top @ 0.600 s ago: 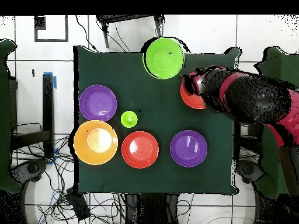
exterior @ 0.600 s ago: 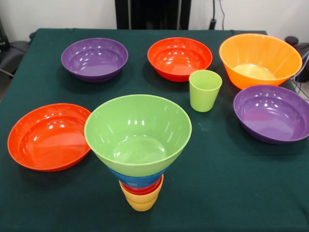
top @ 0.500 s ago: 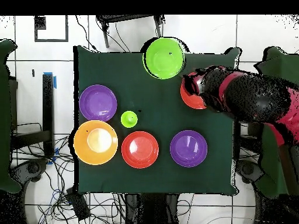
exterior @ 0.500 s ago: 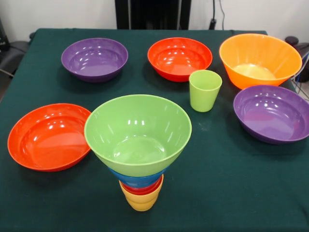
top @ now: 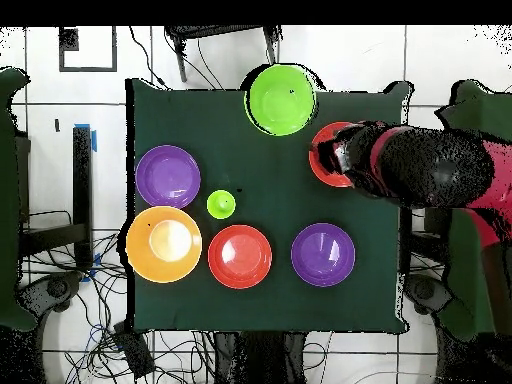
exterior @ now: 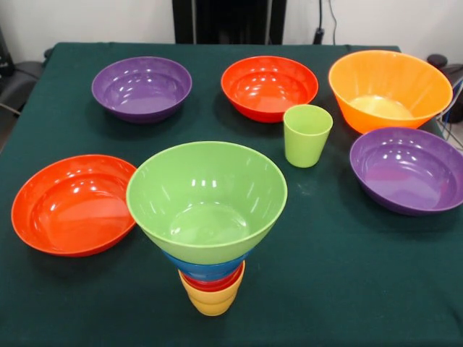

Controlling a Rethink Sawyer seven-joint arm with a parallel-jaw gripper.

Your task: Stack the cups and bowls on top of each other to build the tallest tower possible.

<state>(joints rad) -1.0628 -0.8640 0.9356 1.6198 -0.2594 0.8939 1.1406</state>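
Green-clothed table (exterior: 376, 289) on white tiled floor (top: 60, 110); arm (top: 420, 165) over red bowl (top: 328, 150); gripper state unclear.

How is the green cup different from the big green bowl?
The green cup is narrow and tall for its width; the green bowl is far wider, flaring out to a broad rim. The cup stands alone on the table; the bowl sits on top of the tower, above a blue bowl, a red cup and a yellow cup. Both are light green, glossy, upright and empty.
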